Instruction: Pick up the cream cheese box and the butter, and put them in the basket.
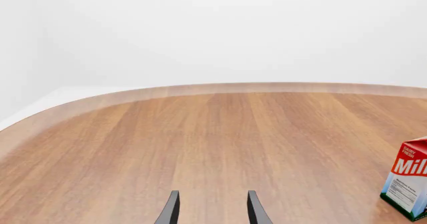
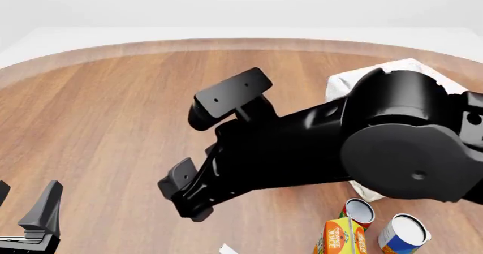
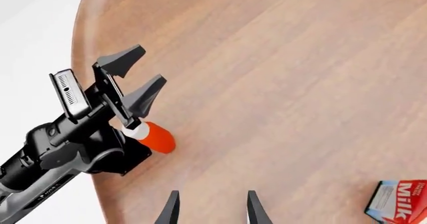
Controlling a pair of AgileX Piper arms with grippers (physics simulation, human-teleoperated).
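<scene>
Across the left wrist view, the left gripper (image 1: 212, 209) shows jaws apart over bare worktop (image 1: 200, 144); a milk carton (image 1: 408, 184) reads "DAIRY FRESH"; on the front view the right arm (image 2: 317, 146) hides most of the basket (image 2: 343, 84); butter and cream cheese box unseen, likely light, stiff cartons best pinched across flat sides; on the right wrist view, the right gripper (image 3: 210, 209) has jaws apart, empty.
</scene>
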